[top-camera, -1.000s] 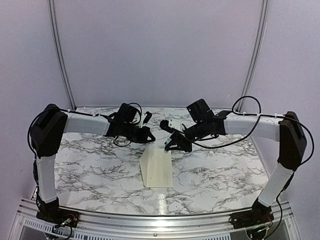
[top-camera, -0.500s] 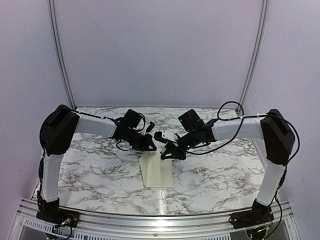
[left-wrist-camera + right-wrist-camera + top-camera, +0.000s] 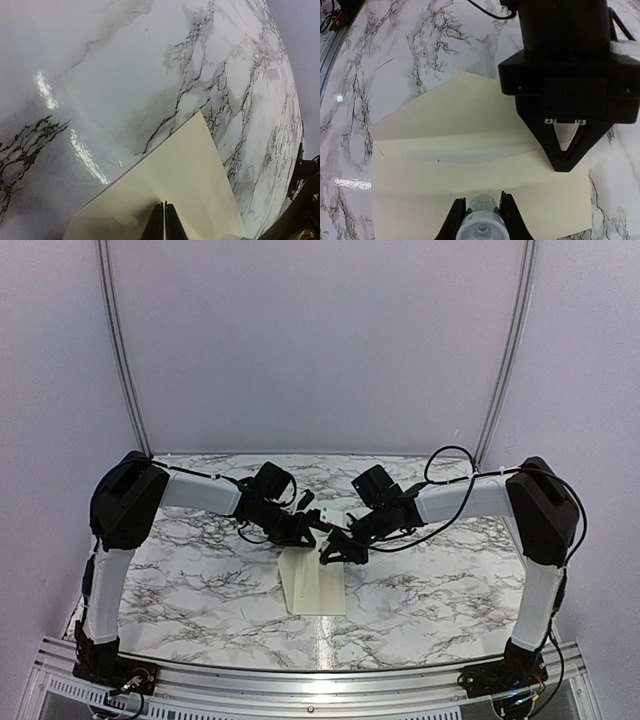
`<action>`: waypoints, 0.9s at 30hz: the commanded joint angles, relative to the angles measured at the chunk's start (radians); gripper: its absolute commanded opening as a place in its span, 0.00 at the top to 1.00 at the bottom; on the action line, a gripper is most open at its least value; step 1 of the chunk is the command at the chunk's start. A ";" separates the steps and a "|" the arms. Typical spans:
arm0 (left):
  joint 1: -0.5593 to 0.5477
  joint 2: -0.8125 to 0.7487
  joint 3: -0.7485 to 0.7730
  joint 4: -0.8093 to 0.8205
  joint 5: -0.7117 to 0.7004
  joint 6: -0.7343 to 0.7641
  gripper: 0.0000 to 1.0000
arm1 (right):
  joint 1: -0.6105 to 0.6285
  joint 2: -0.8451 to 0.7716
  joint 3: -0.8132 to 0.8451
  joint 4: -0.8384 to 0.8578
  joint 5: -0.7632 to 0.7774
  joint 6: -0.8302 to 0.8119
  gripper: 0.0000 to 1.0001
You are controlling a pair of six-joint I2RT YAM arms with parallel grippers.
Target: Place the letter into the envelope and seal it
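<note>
1. Right wrist view: you see the letter only as a whiter strip in the mouth of the envelope; the rest is hidden inside.
2. The envelope lies flat in the middle of the table, flap open.
3. Your left gripper is clenched, fingers pressed together, tips down on the envelope.
4. Your right gripper clamps a glue tube, seen end-on, so its label is hidden.
</note>
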 commanded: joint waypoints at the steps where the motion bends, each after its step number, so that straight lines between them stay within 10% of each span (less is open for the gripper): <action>1: -0.010 0.035 0.039 -0.084 -0.035 0.034 0.96 | 0.006 0.018 0.046 0.023 -0.013 0.010 1.00; 27: -0.025 0.073 0.089 -0.186 -0.079 0.089 0.97 | 0.014 0.079 0.085 -0.019 -0.033 -0.003 1.00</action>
